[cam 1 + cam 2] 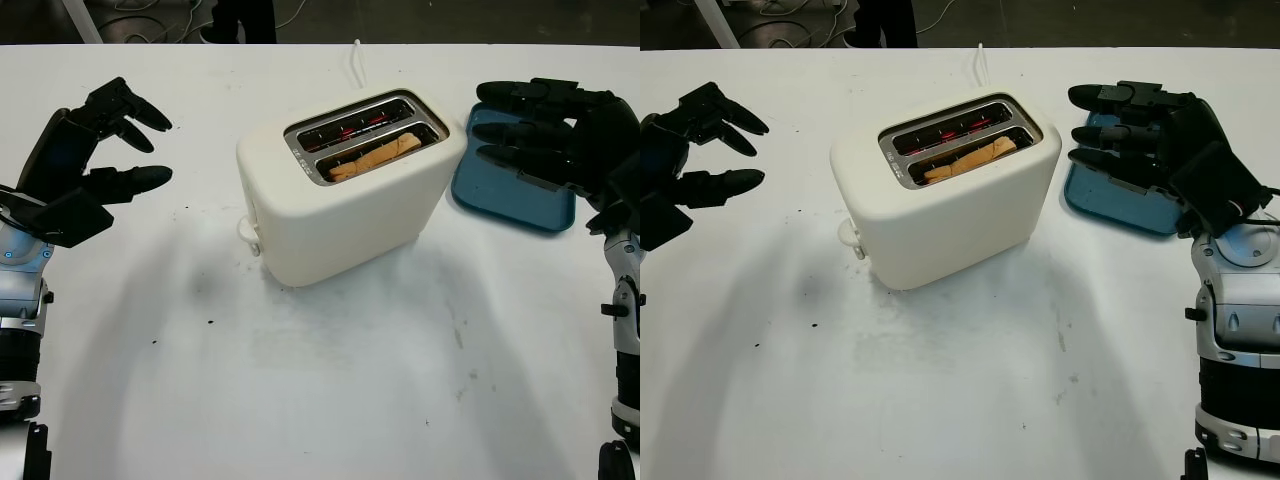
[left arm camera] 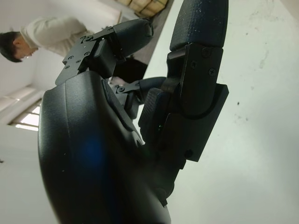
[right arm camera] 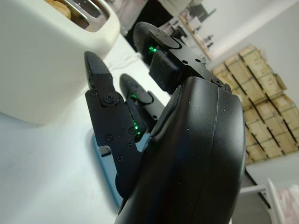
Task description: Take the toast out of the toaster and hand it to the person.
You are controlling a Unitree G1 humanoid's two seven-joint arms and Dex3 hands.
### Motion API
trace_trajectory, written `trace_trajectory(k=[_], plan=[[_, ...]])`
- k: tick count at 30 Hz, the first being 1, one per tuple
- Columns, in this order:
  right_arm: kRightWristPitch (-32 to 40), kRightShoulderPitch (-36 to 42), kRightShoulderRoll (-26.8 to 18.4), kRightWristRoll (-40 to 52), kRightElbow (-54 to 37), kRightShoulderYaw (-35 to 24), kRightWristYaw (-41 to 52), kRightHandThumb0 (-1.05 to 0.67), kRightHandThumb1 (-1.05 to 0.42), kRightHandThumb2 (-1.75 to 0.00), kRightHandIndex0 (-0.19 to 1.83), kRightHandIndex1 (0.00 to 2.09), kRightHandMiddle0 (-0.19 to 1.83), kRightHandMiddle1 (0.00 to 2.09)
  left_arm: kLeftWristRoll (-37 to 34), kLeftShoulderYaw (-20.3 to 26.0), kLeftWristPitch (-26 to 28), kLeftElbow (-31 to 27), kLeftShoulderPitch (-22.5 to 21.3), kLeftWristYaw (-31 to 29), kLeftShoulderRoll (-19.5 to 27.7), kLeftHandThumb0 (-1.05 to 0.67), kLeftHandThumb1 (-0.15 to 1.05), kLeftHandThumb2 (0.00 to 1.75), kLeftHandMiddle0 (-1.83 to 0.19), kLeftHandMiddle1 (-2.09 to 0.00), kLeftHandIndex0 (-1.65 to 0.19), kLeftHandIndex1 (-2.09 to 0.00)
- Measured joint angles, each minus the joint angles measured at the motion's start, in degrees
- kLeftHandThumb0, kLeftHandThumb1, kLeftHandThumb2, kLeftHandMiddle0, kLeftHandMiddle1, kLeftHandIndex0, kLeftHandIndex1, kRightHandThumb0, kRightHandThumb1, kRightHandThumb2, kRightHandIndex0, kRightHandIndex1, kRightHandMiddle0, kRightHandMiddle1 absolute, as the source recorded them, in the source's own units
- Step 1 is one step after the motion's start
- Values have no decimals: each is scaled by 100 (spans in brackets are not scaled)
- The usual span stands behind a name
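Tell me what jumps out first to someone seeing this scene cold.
A cream toaster stands mid-table on the white table, with a slice of toast sunk in the slot nearer the robot. The black left hand and right hand hang open on either side of it, touching nothing. Behind the right hand lies a blue tray.

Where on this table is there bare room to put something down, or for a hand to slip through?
The widest free patch is the white table in front of the toaster, between the two arms. Another lies between the open left hand and the toaster. It is crowded on the other side: the open right hand hovers over the blue tray, close beside the toaster.
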Motion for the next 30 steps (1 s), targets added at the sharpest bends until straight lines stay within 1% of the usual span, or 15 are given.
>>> trace_trajectory(k=[30], plan=[[0,0,0,18,0,-1,1,-26,-81,0,88,1,78,0,5,1,-18,-9,16,64,-8,-105,92,27,-43,-145,-28,-135]])
